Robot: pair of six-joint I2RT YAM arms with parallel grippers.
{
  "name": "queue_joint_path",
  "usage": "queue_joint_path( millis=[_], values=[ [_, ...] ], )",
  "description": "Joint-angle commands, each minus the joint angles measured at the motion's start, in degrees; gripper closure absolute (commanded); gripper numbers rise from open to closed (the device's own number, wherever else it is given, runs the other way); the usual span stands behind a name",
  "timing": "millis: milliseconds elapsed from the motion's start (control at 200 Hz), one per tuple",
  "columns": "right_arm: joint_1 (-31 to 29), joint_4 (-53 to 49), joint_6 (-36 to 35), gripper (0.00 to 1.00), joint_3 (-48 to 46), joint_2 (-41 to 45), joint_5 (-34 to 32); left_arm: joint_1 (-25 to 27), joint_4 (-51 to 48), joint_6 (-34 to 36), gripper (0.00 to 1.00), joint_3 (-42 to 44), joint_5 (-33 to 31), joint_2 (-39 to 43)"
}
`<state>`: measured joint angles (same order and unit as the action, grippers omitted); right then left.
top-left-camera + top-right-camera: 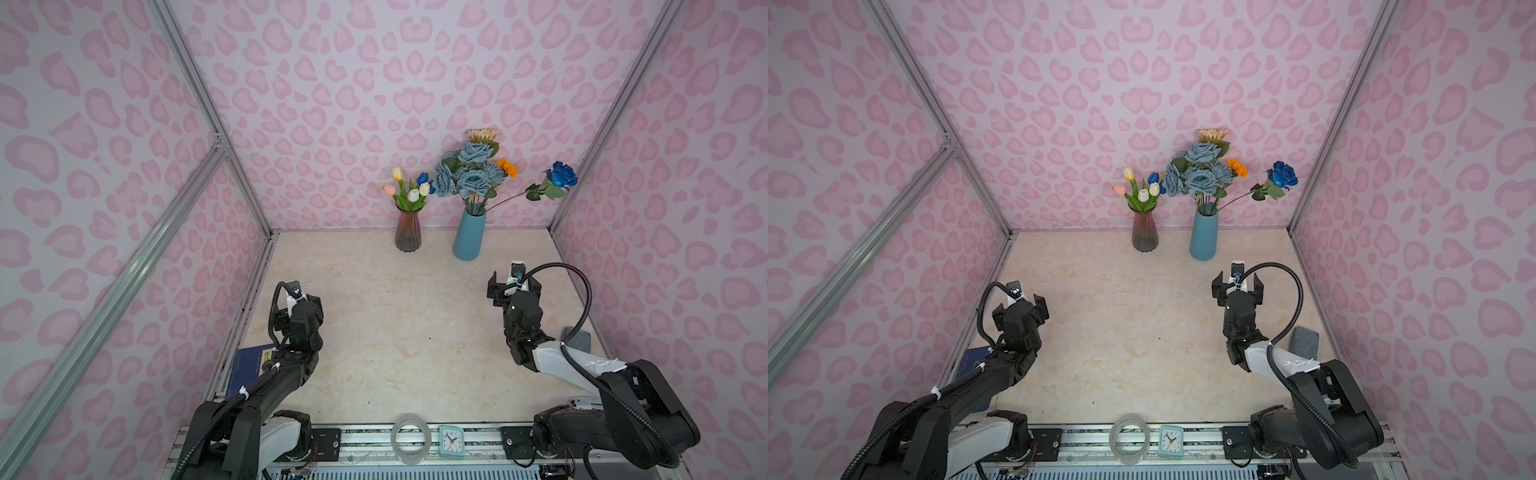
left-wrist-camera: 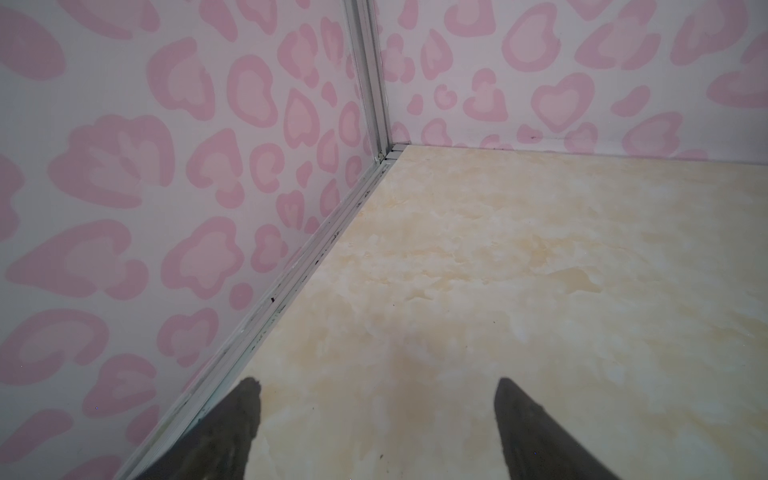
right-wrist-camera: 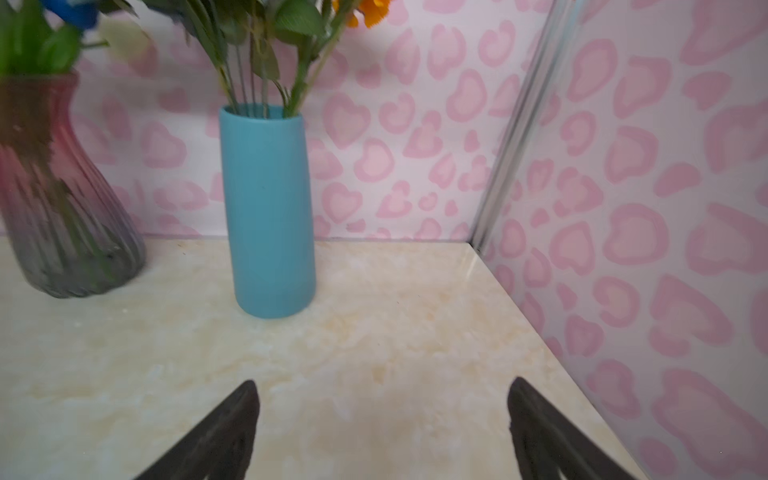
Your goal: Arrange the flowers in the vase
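Two vases stand at the back wall in both top views. A ribbed red glass vase [image 1: 407,232] [image 3: 62,199] holds small tulips [image 1: 409,189] [image 1: 1142,187]. To its right, a blue vase [image 1: 469,237] [image 1: 1203,237] [image 3: 268,208] holds a dusty-blue rose bunch [image 1: 469,170], a beige daisy [image 1: 483,134], an orange bloom [image 1: 508,167] and a vivid blue rose [image 1: 562,174] leaning far right. My left gripper [image 1: 298,305] [image 2: 378,386] is open and empty near the left wall. My right gripper [image 1: 514,286] [image 3: 383,384] is open and empty, a little in front of the blue vase.
A dark blue book [image 1: 249,365] lies under my left arm at the left edge. A grey pad [image 1: 577,338] sits by the right wall. A tape roll [image 1: 409,440] and a small clock [image 1: 451,440] rest on the front rail. Pink-patterned walls enclose three sides.
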<state>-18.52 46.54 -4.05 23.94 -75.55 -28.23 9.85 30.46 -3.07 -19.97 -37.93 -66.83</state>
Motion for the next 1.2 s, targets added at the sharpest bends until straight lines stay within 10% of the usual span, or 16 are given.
queue_joint_path(
  millis=[0,240,655,925,1195],
  values=[
    [-0.21,-2.69,-0.49,0.07,-0.48,-1.52,-9.06,-0.78,5.61,-1.5,0.11,1.0,-1.57,-2.69],
    [0.65,18.48,-6.76,0.04,-5.02,-12.4,-11.92,-1.99,22.58,4.37,0.11,4.21,10.72,-7.82],
    [9.51,39.96,-2.26,0.04,-15.42,-18.84,11.69,-5.18,39.32,5.61,0.09,8.76,29.56,-16.9],
    [17.86,10.07,5.46,0.03,-4.14,-13.68,25.11,-13.24,26.81,-0.64,0.02,1.34,39.9,-17.96],
    [18.92,13.64,5.0,0.03,-5.42,-14.2,26.71,-12.05,25.6,0.17,0.03,0.98,37.96,-17.73]
  ],
)
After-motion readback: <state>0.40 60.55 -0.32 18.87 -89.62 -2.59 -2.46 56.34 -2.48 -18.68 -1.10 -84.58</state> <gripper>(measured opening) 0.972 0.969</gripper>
